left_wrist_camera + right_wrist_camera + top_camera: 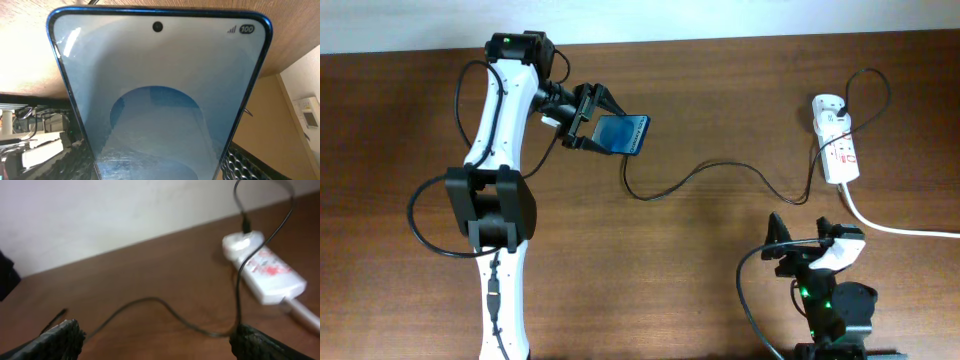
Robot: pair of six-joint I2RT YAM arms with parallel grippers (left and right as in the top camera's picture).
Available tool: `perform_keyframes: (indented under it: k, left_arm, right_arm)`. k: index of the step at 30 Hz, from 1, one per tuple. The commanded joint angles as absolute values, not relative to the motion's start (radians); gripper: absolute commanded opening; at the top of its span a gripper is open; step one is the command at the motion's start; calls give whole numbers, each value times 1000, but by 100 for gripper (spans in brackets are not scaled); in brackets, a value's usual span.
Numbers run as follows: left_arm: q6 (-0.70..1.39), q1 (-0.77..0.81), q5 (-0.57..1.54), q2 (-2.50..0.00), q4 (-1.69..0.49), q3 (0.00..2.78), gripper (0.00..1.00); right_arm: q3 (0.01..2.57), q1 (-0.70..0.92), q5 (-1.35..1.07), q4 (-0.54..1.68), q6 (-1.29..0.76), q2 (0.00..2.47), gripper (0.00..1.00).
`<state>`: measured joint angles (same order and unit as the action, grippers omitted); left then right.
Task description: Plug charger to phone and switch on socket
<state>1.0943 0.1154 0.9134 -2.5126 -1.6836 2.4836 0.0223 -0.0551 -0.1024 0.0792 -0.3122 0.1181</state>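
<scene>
My left claw (599, 124) is clamped on the phone (623, 133), back-left over the worktop (700, 290). My right claw (801, 236) hangs open and empty. The charger (720, 167) snakes from beside the phone to the socket (838, 150).

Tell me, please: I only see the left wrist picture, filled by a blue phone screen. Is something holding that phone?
Observer: Yes. Overhead, the left gripper clamps the phone by one end.
Visitor: Is any cable near it?
Observer: The thin black charger runs from beside the phone across the table to the white socket. I cannot tell whether its tip is in the phone.
Visitor: And the other arm?
Observer: The right gripper is open and empty, facing the socket.
</scene>
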Motion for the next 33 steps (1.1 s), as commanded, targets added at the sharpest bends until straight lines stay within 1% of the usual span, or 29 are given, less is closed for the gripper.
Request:
perform_keyframes:
  k: [1, 2, 5, 9, 10, 14, 16, 20, 22, 23, 29, 31, 33]
  left_arm:
    - [1110, 108, 955, -2502, -1688, 2513, 0]
    - [1110, 109, 955, -2502, -1689, 2513, 0]
    - [1110, 109, 954, -2502, -1688, 2513, 0]
    - [1110, 109, 956, -2502, -1689, 2513, 0]
    - [1110, 109, 960, -2502, -1689, 2512, 0]
    - [1102, 109, 1071, -2502, -1689, 2513, 0]
    - [1058, 109, 1078, -2502, -1689, 2513, 0]
    - [1057, 109, 1086, -2502, -1689, 2513, 0]
    - [1057, 109, 1180, -2502, -1689, 2513, 0]
    - [1058, 109, 1193, -2502, -1689, 2512, 0]
    - [1058, 109, 1193, -2502, -1689, 2513, 0]
    - [1058, 109, 1159, -2502, -1689, 2513, 0]
    - [1058, 109, 987, -2502, -1689, 2512, 0]
  right_arm:
    - [124, -46, -181, 80, -334, 241, 98]
    - [189, -46, -221, 80, -334, 345, 98]
    - [306, -46, -284, 86, -330, 546, 98]
    - [510, -46, -371, 221, -330, 821, 98]
    - [590, -46, -423, 274, -330, 928, 98]
    - [679, -46, -565, 302, -331, 1087, 98]
    - [681, -46, -604, 299, -335, 1131, 98]
    - [681, -46, -632, 291, -335, 1153, 98]
    - [681, -46, -625, 288, -336, 1153, 98]
    - [681, -46, -625, 289, -336, 1153, 98]
    - [681, -46, -624, 294, -368, 1154, 98]
    - [681, -45, -624, 284, -430, 1154, 98]
    - [681, -22, -614, 265, -441, 1154, 100]
